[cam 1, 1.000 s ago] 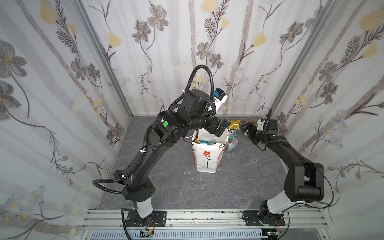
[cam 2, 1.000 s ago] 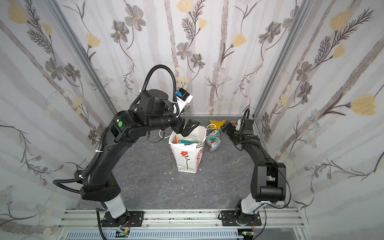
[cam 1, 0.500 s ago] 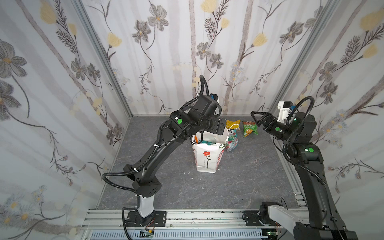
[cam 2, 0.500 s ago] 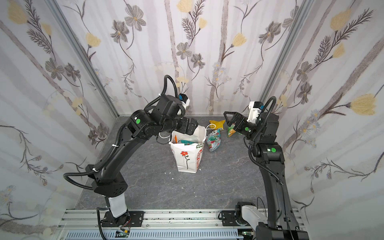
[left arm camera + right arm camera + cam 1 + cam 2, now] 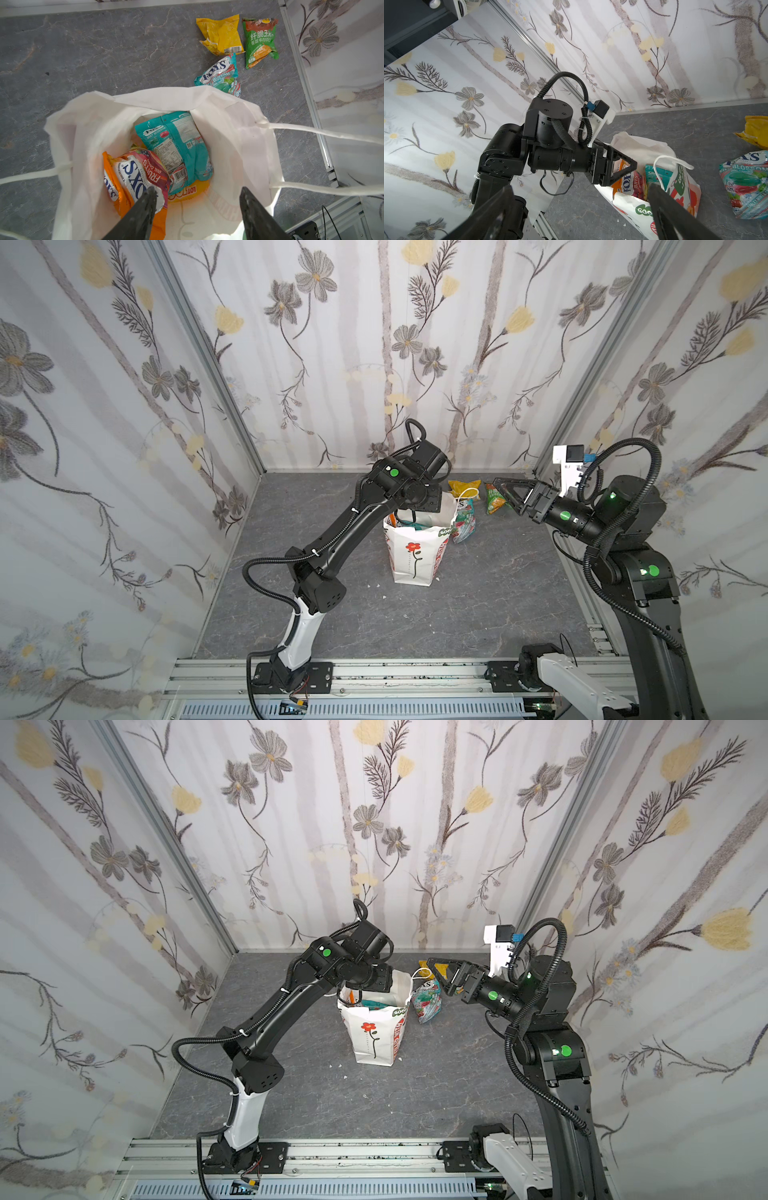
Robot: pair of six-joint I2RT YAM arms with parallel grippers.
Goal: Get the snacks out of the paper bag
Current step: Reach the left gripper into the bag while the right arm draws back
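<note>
While its two dark fingers [image 5: 143,209] stand apart with nothing clamped between them, the left gripper [image 5: 196,199] hangs in the open mouth of the bag [image 5: 239,128]. One fingertip overlaps the fruit packet [image 5: 143,172]; whether it touches cannot be told. That red, white and orange packet stands on edge against one inner wall of the bag. Beside it a teal packet [image 5: 176,143] lies tilted, printed back upward. Under both, at the bottom of the bag, an orange packet [image 5: 193,190] shows red "LOT" lettering. The bag is white paper with a red flower on its front and white cord handles [image 5: 322,133] falling outward. It stands upright on the grey table [image 5: 478,605], about midway across and nearer the back edge. Three packets lie on the table between the bag and the back right corner. A white-teal packet [image 5: 220,72] is just beside the bag, and a yellow packet [image 5: 220,35] and a green packet [image 5: 259,41] sit side by side near the back edge. The right gripper [image 5: 505,489] is released and empty, fingers spread wide. It is held off the table near the back right corner, pointing toward the bag.
</note>
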